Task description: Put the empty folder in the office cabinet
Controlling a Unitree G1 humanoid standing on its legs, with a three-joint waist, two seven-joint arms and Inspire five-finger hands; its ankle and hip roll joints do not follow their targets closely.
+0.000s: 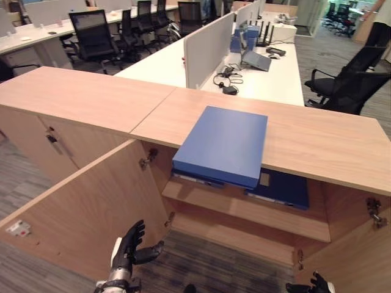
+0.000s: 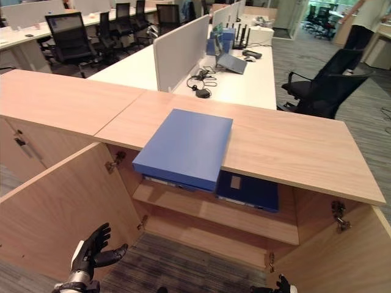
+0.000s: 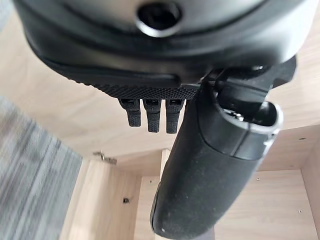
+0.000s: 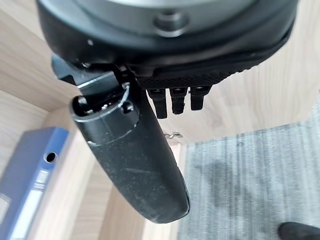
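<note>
A blue folder (image 1: 225, 143) lies flat on the wooden cabinet top (image 1: 317, 137), its near end overhanging the open compartment. Inside, on the upper shelf (image 1: 244, 207), lie two more blue folders, one to the right (image 1: 284, 188) and one under the overhang (image 1: 198, 179); a blue folder (image 4: 30, 185) also shows in the right wrist view. My left hand (image 1: 127, 247) hovers low in front of the open left door (image 1: 79, 213), fingers straight, holding nothing. My right hand (image 1: 314, 285) sits at the bottom edge by the right door, open and holding nothing.
Both cabinet doors stand open, the right door (image 1: 360, 256) at the lower right. Behind the cabinet is a white desk (image 1: 256, 73) with a divider, cables and a laptop. Black office chairs (image 1: 351, 82) stand at right and far left. A person (image 1: 380, 24) stands at the far right.
</note>
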